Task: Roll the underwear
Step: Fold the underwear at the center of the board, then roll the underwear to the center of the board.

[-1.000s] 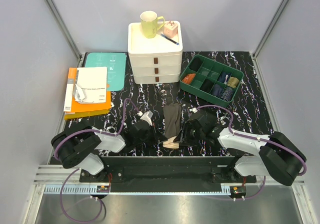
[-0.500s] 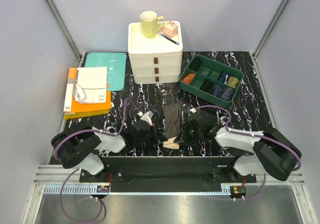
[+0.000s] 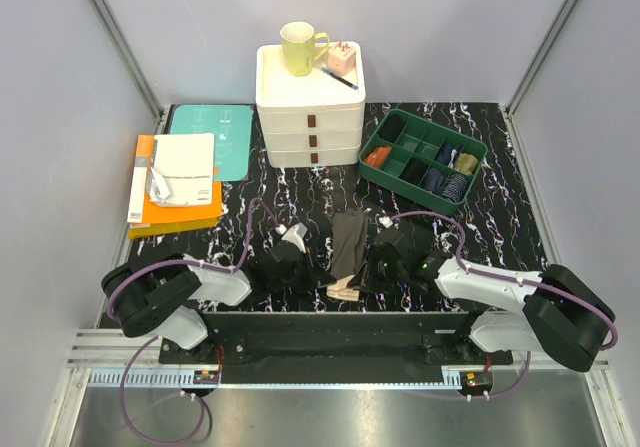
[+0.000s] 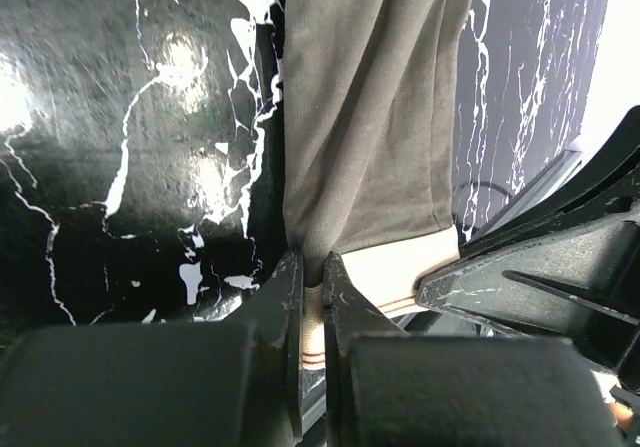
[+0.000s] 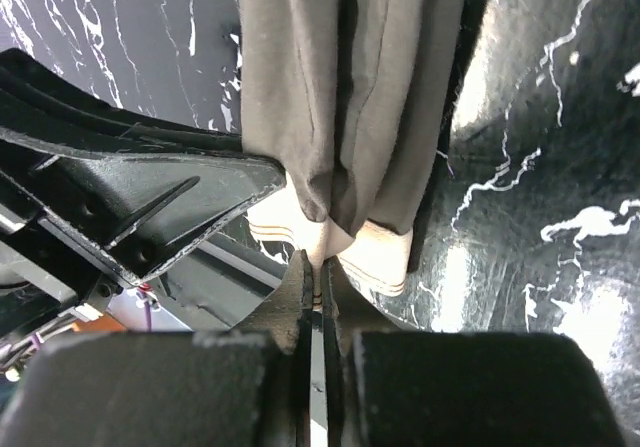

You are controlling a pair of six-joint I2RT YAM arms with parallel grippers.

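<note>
1. The right gripper (image 5: 313, 267) has just closed. Its jaws stood half apart a second ago and now pinch the beige waistband (image 5: 372, 252) of the underwear (image 3: 347, 245).
2. The left gripper (image 4: 312, 272) is clamped on the waistband's other corner, unchanged.
3. With both near corners held, rolling can probably begin.
4. The olive-brown underwear lies folded into a narrow strip on the marbled table (image 3: 510, 217), between the arms and near the front edge.
5. Its long axis runs away from the arms toward the white drawer unit (image 3: 311, 117). The waistband end points at the bases.
</note>
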